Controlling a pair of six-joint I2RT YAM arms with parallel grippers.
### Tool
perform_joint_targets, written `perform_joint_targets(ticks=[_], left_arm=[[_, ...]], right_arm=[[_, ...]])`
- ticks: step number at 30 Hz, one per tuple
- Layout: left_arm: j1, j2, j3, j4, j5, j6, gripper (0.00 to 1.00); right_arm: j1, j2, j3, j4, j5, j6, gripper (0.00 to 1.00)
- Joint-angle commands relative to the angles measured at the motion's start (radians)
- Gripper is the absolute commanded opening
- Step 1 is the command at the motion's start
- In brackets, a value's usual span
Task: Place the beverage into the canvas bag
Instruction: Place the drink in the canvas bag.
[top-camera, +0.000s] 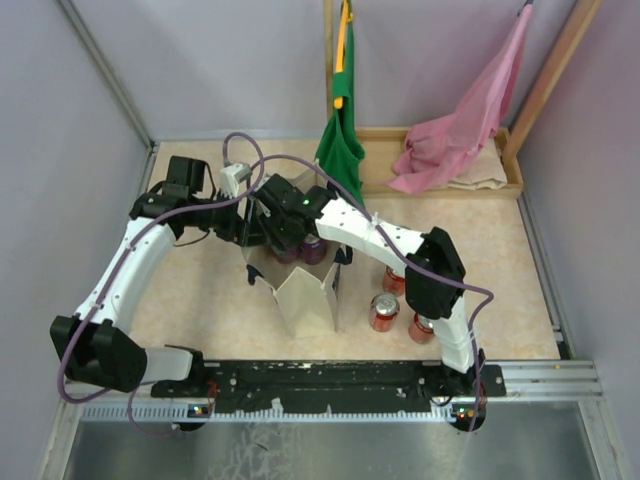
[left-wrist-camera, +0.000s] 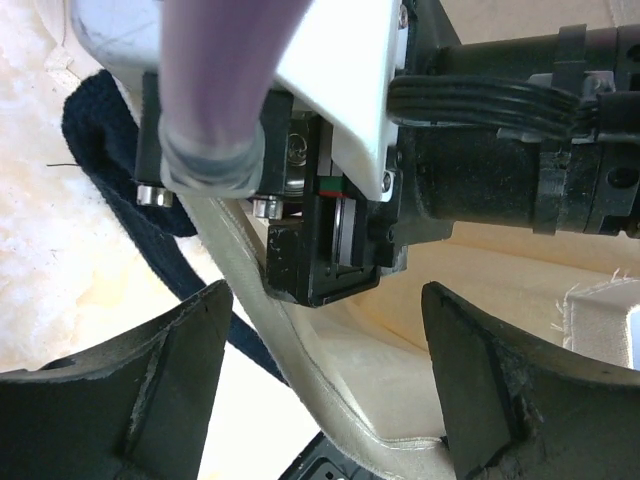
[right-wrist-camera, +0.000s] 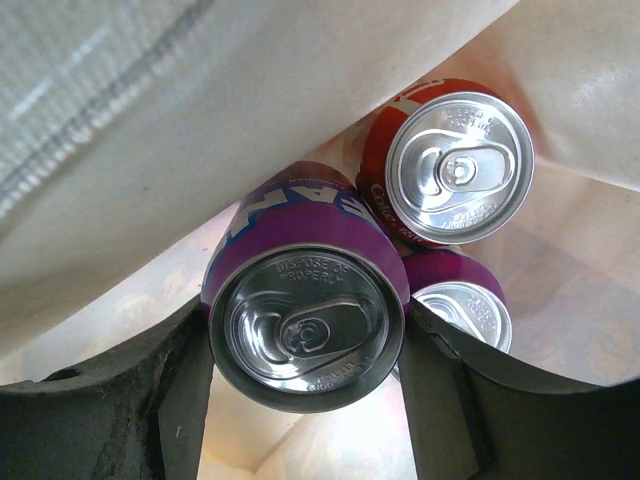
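Note:
The cream canvas bag (top-camera: 308, 296) stands open in the middle of the table. My right gripper (top-camera: 296, 238) reaches down into its mouth, shut on a purple can (right-wrist-camera: 305, 300) held upright inside the bag, one finger on each side. A red can (right-wrist-camera: 455, 165) and a second purple can (right-wrist-camera: 468, 310) stand on the bag floor below. My left gripper (top-camera: 252, 226) is at the bag's left rim. In the left wrist view it (left-wrist-camera: 320, 390) is open, its fingers wide apart astride the bag's rim (left-wrist-camera: 300, 370) without touching it. The navy strap (left-wrist-camera: 110, 190) hangs outside.
Three red cans (top-camera: 384, 312) (top-camera: 395, 280) (top-camera: 422, 327) stand on the table right of the bag, under my right arm. A green cloth bag (top-camera: 340, 140) and a pink cloth bag (top-camera: 460, 135) hang at the back over a wooden tray (top-camera: 505, 185).

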Motion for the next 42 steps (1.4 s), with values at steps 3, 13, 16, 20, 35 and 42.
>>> perform_joint_targets(ticks=[3, 13, 16, 20, 35, 42], left_arm=[[-0.004, 0.002, -0.01, 0.039, 0.027, 0.001, 0.83], [-0.006, 0.003, -0.011, 0.044, 0.032, 0.0, 0.83], [-0.004, 0.004, -0.012, 0.049, 0.036, -0.004, 0.83], [-0.005, 0.005, -0.018, 0.053, 0.038, -0.004, 0.82], [-0.005, -0.005, -0.038, 0.071, 0.042, 0.006, 0.82], [-0.005, 0.0, -0.037, 0.071, 0.047, 0.007, 0.82]], right_arm=[[0.012, -0.008, 0.01, 0.076, 0.021, -0.057, 0.0], [0.011, 0.005, -0.008, 0.075, 0.015, -0.055, 0.0], [0.011, 0.001, -0.022, 0.079, 0.01, -0.055, 0.0], [0.011, -0.002, -0.036, 0.085, -0.003, -0.055, 0.0], [0.011, -0.002, -0.031, 0.106, -0.031, -0.049, 0.0], [0.011, 0.008, -0.024, 0.093, -0.03, -0.047, 0.34]])
